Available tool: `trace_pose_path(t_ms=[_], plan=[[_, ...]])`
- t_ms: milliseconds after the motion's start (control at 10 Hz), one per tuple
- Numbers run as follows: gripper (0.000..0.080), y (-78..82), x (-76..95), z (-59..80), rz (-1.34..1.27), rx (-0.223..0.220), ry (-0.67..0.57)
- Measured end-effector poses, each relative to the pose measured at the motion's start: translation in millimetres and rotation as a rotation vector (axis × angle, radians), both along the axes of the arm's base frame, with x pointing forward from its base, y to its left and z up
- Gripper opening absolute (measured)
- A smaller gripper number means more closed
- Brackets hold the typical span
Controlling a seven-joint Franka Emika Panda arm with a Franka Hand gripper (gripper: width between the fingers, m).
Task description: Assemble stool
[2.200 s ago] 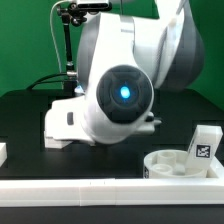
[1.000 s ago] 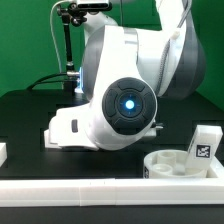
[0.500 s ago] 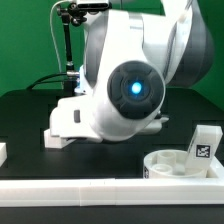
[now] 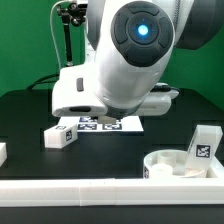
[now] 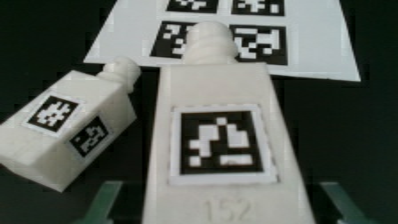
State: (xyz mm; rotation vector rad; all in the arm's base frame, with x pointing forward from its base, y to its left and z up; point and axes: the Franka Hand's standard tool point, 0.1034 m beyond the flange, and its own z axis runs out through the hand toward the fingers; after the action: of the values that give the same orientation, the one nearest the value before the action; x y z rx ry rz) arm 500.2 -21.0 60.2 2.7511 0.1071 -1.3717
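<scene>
A white leg [image 5: 221, 120] lies lengthwise in the gripper [image 5: 224, 204] in the wrist view. Its tag faces up and its peg end points toward the marker board [image 5: 222, 35]. The two dark fingertips [image 5: 116, 200] flank the near end of this leg. The jaws are closed on it. A second leg [image 5: 71, 120] lies slanted just beside the first, with its peg near the first one's shoulder. Whether they touch cannot be told.

In the exterior view the arm [image 4: 135, 50] fills the upper middle of the frame and hides the gripper. Below it, mid-frame, the marker board [image 4: 100, 124] lies flat on the black table [image 4: 40, 165]. A lying leg [image 4: 60, 136] rests at the board's end, left of centre. This is the second of the two legs. The round seat [image 4: 172, 168] sits at the lower right, with an upright leg [image 4: 203, 144] standing in it near the right edge. A long white rail [image 4: 90, 190] runs along the bottom of the frame. A green wall [image 4: 25, 50] closes the background, and a black stand [image 4: 67, 45] rises in the upper left.
</scene>
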Motion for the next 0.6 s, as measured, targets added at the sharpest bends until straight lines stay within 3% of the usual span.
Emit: trace_pose_path(t_ms=[200, 600], plan=[[0.0338, -0.4, 12.0, -0.3, 0.007, 0.011, -0.138], [0.0338, 4.8, 37.1, 19.9, -0.069, 0.045, -0.388]])
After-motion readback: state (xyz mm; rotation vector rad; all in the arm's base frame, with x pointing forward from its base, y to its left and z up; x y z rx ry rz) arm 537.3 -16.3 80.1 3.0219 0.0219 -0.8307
